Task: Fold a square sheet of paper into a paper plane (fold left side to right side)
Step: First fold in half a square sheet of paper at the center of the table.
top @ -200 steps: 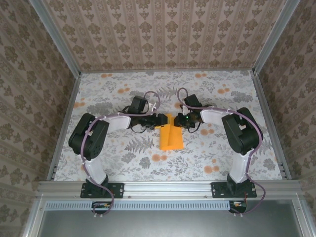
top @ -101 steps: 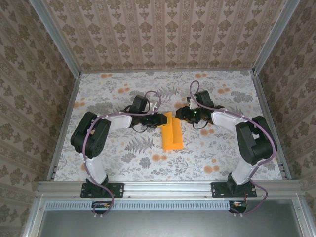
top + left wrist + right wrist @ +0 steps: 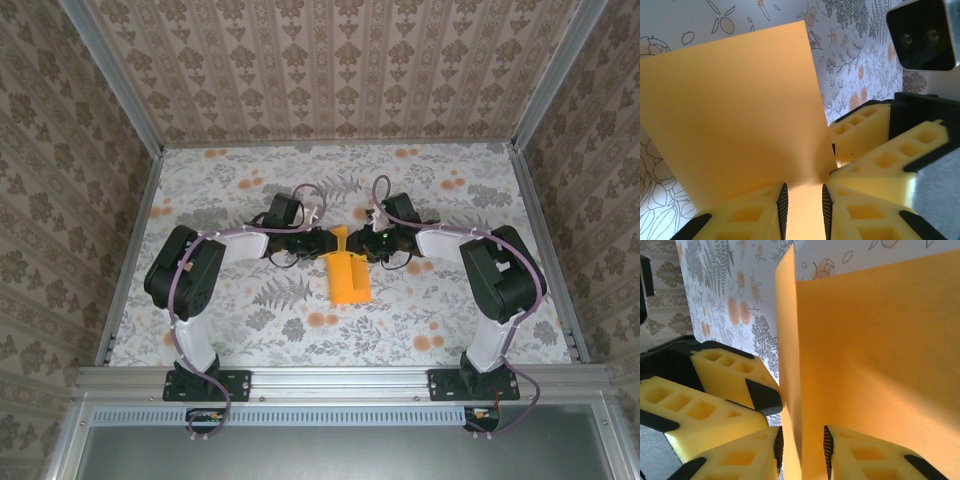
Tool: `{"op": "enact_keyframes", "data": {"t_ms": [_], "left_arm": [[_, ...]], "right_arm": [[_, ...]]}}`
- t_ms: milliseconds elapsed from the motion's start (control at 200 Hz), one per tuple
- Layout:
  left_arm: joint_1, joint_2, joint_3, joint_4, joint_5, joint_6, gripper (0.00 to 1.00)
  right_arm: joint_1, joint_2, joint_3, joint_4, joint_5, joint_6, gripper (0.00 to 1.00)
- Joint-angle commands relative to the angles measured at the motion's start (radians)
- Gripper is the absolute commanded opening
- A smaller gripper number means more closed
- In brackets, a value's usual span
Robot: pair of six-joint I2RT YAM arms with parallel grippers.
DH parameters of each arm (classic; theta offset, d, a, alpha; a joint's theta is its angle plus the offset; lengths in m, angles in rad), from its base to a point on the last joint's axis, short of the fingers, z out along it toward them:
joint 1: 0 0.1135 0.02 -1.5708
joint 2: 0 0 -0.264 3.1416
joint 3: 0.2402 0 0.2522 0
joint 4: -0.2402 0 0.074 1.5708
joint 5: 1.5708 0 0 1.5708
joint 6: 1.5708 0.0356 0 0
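Note:
The square sheet of paper [image 3: 348, 280] lies mid-table, bright orange, folded into a narrow strip with its far end lifted into an upright flap. My left gripper [image 3: 324, 243] reaches that flap from the left and my right gripper [image 3: 364, 243] from the right, tips almost meeting. In the left wrist view the paper [image 3: 740, 110] faces the left gripper [image 3: 804, 194], whose jaws stand a narrow gap apart. The right gripper [image 3: 802, 437] straddles the paper's [image 3: 880, 350] upright folded edge, pads apart. A left finger [image 3: 725, 370] touches the flap.
The table [image 3: 230, 190] has a pale flower-patterned cover with small orange blotches. Patterned walls and metal rails [image 3: 130, 250] close it in on three sides. Both arms bend inward from their bases at the near edge, elbows out toward the side rails.
The left jaws have narrowed. The right gripper pulled away up and to the right, then came back to the flap. The raised end of the paper now stands narrower.

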Motion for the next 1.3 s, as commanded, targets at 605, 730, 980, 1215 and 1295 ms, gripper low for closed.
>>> {"op": "enact_keyframes", "data": {"t_ms": [605,730,980,1215,1295], "left_arm": [[-0.037,-0.086,-0.003,-0.269,-0.198,0.123,0.56],[-0.063,-0.040,0.038,-0.281,-0.207,0.108,0.59],[-0.099,0.019,0.106,-0.350,-0.274,0.101,0.57],[-0.124,0.066,0.166,-0.449,-0.341,0.136,0.50],[-0.129,0.076,0.171,-0.458,-0.343,0.140,0.50]], "right_arm": [[0.004,0.004,0.080,-0.290,0.295,-0.164,0.00],[0.005,0.004,0.078,-0.286,0.298,-0.165,0.01],[0.004,0.008,0.073,-0.287,0.290,-0.170,0.04],[0.000,-0.041,0.056,-0.289,0.343,-0.184,0.20],[-0.008,-0.092,0.029,-0.276,0.396,-0.184,0.29]]}}
